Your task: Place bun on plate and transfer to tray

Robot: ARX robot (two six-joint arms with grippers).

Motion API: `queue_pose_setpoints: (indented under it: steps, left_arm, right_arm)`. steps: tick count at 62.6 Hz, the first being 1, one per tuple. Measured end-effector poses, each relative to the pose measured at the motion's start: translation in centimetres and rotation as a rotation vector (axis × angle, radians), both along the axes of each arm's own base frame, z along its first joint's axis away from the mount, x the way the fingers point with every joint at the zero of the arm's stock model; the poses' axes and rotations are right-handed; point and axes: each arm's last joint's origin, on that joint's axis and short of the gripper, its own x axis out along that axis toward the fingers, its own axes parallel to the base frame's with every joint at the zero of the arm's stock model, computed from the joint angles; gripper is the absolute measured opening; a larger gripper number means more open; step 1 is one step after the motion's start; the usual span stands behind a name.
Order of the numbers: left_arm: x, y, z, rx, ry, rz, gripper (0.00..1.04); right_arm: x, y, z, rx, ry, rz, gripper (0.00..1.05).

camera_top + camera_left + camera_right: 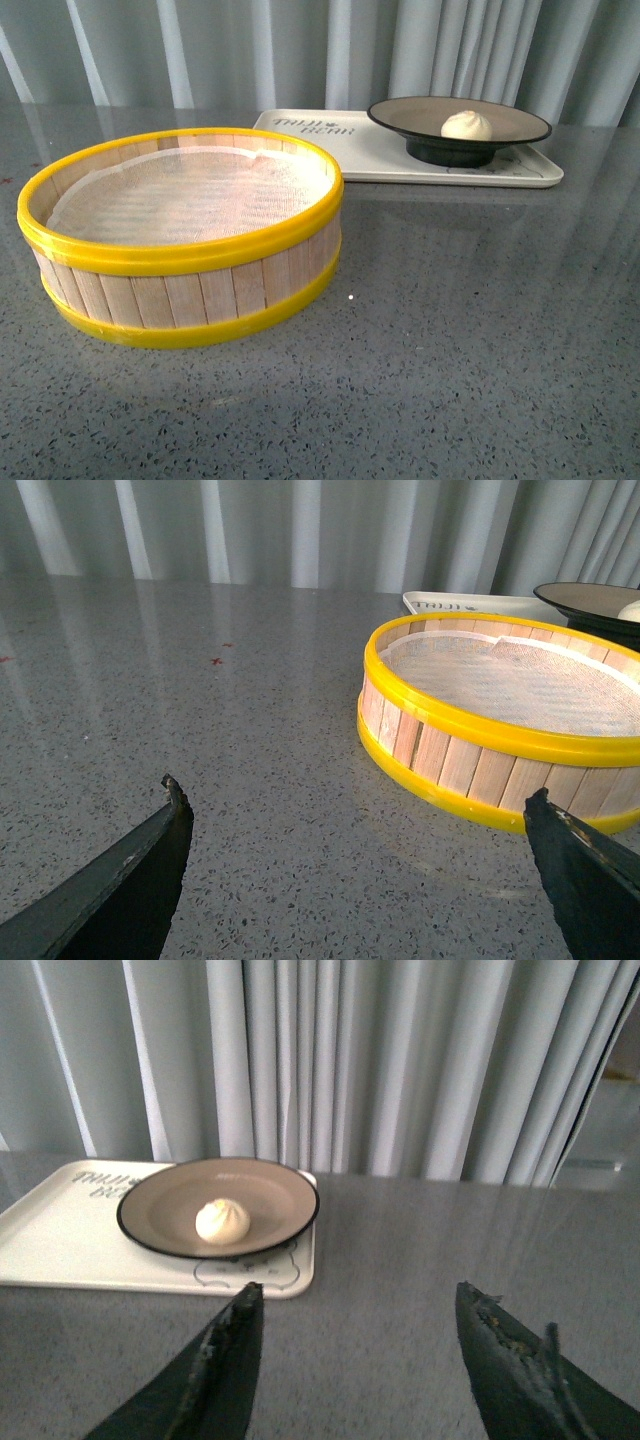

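The cream-white bun (467, 125) lies in the black-rimmed tan plate (500, 112). The plate stands on the right part of the cream tray (385, 160) at the back of the table. The right wrist view shows the same bun (222, 1222), plate (270, 1195) and tray (60, 1245), all well beyond my right gripper (358, 1295), which is open and empty above bare table. My left gripper (355, 792) is open and empty above the table beside the steamer basket. Neither gripper shows in the front view.
A wooden steamer basket (185, 290) with yellow rims and a white cloth liner stands at front left; it also shows in the left wrist view (480, 765). The table (480, 330) is grey speckled stone. Grey curtains (320, 50) hang behind.
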Motion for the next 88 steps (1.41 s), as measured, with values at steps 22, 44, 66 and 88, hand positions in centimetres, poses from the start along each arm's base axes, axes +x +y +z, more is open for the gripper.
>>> queue_pose_setpoints:
  steps: [22, 44, 66, 88]
  left_arm:
    - [0.0, 0.0, 0.0, 0.0, 0.0, 0.0, 0.98]
    - [0.0, 0.0, 0.0, 0.0, 0.0, 0.0, 0.98]
    - [0.0, 0.0, 0.0, 0.0, 0.0, 0.0, 0.98]
    - [0.0, 0.0, 0.0, 0.0, 0.0, 0.0, 0.98]
  right_arm:
    - [-4.1, 2.0, -7.1, 0.037, 0.032, 0.006, 0.02]
    - [-6.4, 2.0, -9.8, 0.037, 0.027, 0.0, 0.02]
    - [-7.9, 2.0, -11.2, 0.037, 0.026, 0.0, 0.02]
    - [-8.9, 2.0, -12.2, 0.037, 0.015, 0.0, 0.02]
